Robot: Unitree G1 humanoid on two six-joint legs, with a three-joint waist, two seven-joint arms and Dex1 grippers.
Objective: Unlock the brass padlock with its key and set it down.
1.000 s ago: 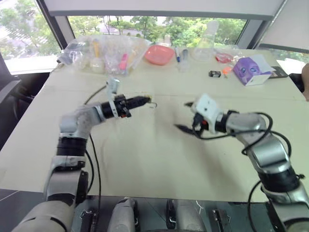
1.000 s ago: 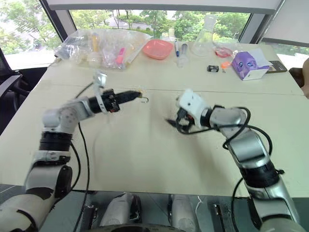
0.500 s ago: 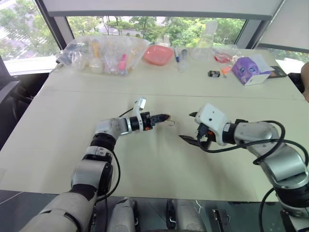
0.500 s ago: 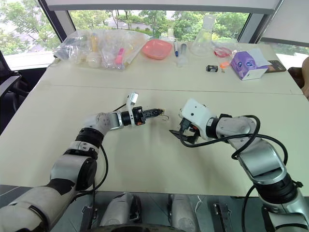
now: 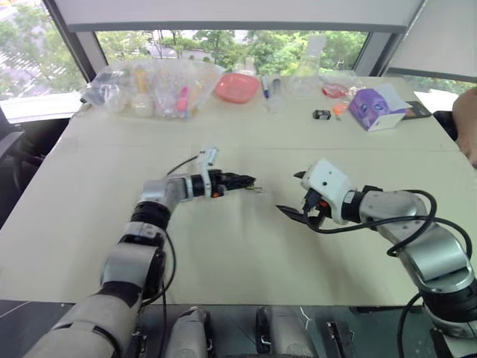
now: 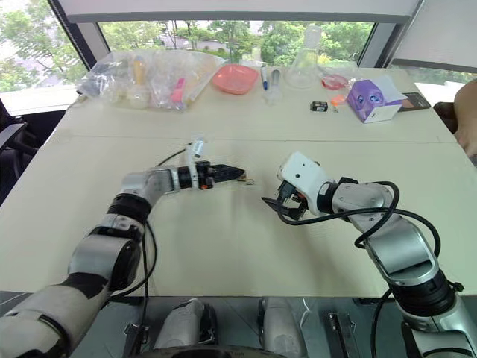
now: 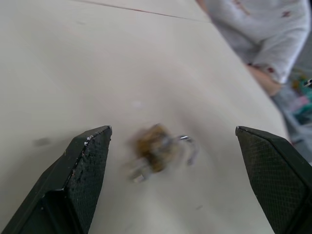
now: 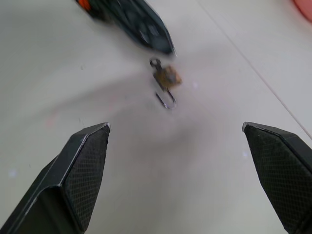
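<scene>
The brass padlock (image 8: 167, 77) lies on the cream table (image 5: 223, 246), small and yellowish-brown, with its silvery shackle (image 8: 165, 100) swung open. A small silvery ring juts from its other end; I cannot tell whether that is the key. My left gripper (image 7: 173, 130) hovers low over the table, open, its black fingertips (image 5: 246, 180) just short of the padlock (image 5: 258, 189) and apart from it. To the right of the lock my right gripper (image 5: 289, 195) points at it, open and holding nothing.
Along the table's far edge stand clear plastic bags of items (image 5: 149, 82), a pink bowl (image 5: 237, 87), a glass flask (image 5: 304, 74), a small black block (image 5: 321, 114) and a purple box (image 5: 378, 108). A person's arm (image 5: 466, 123) shows at the right edge.
My left gripper sank toward the table and opened, letting go of the padlock, which now lies on the surface. My right gripper shifted slightly back and to the right, open.
</scene>
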